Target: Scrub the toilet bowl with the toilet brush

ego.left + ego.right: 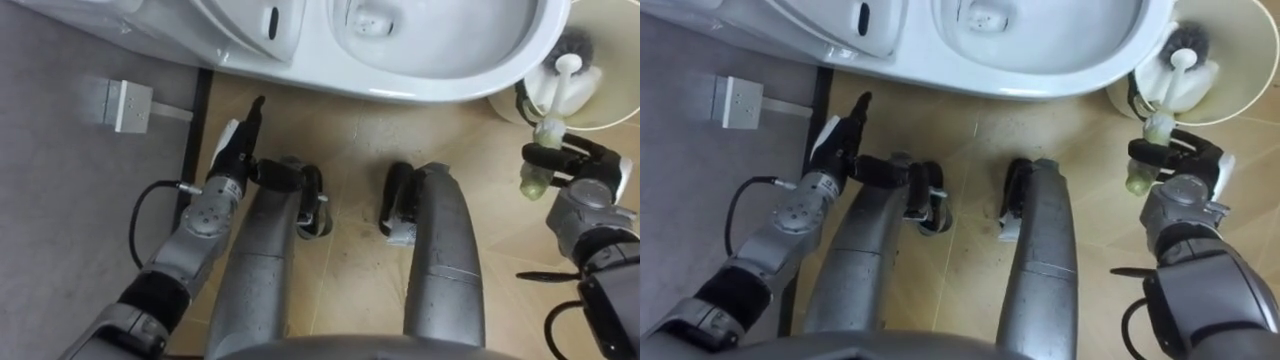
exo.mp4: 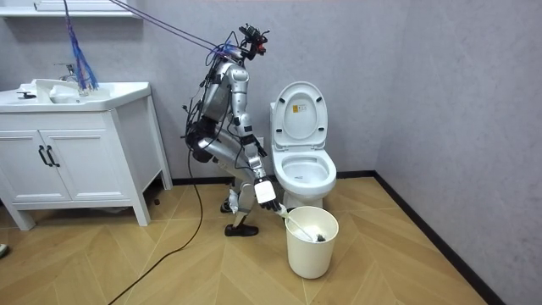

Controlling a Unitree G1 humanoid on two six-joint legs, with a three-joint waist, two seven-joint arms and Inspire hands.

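Left hand (image 1: pixel 232 160) hangs by left leg, fingers straight, holding nothing; toilet bowl (image 1: pixel 450 85) just ahead; right hand (image 1: pixel 575 175) low at right, fingers curled round toilet brush (image 1: pixel 548 128) handle; brush head down in bucket (image 1: pixel 615 100); best, I think: lift straight up past rim, swing left over bowl, hold tight.

Bathroom: toilet (image 2: pixel 302 144), sink vanity (image 2: pixel 76 140), wood-pattern floor (image 2: pixel 169 271), grey walls (image 2: pixel 440 85).

Silver-grey shells cover my limbs, my left hand (image 1: pixel 240 155) and right hand (image 1: pixel 590 172) are black-fingered, and thin black cables loop beside both forearms.
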